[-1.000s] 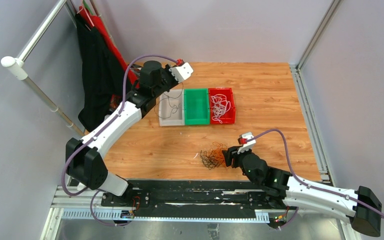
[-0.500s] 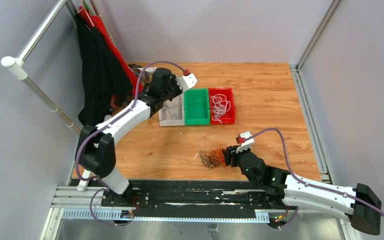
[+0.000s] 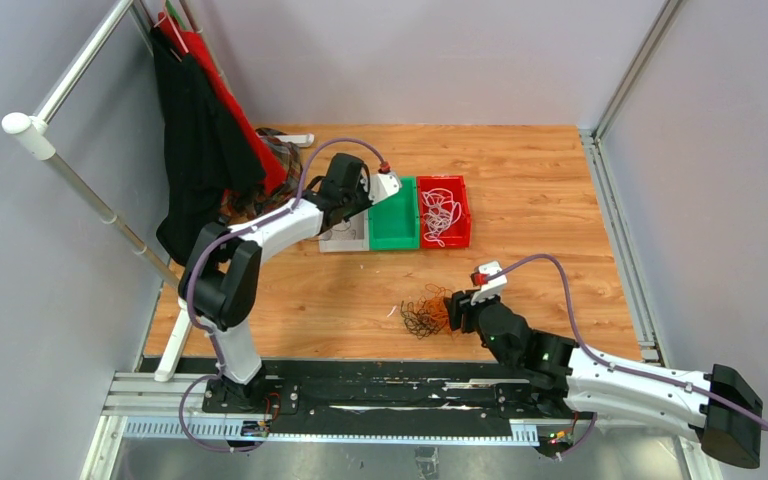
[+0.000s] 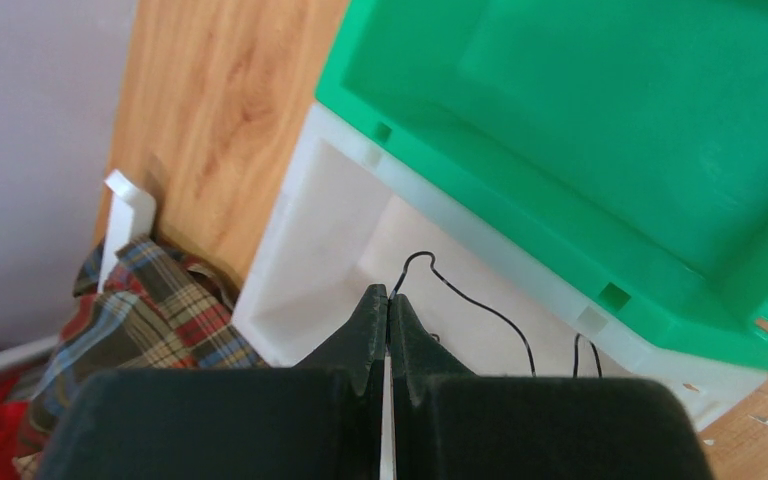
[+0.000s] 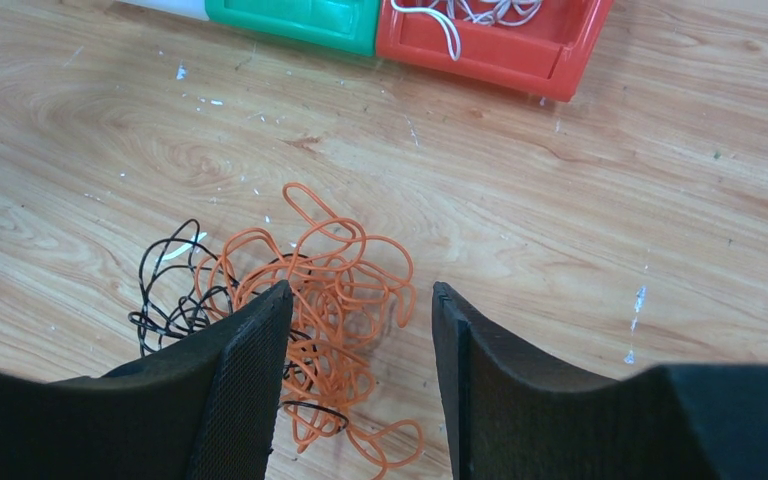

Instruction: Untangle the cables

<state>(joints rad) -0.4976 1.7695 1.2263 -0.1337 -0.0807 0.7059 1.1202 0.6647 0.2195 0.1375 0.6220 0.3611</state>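
The left claw (image 4: 388, 300) is squeezed shut, and it looks to pinch one end of a thin black cable (image 4: 480, 312). That cable hangs down into the white plastic bin (image 4: 305, 240), which touches the left side of the green plastic bin (image 4: 600, 130). The messy heap of orange and black cables (image 5: 330, 275) lies on the wooden table (image 5: 610, 200), well apart from the green bin, on the side nearer the arms. The right claw (image 5: 360, 330) hangs just over the heap, half open and holding nothing. The heap sits between its fingers and a bit ahead, so I think the right arm is much nearer for the next grab.
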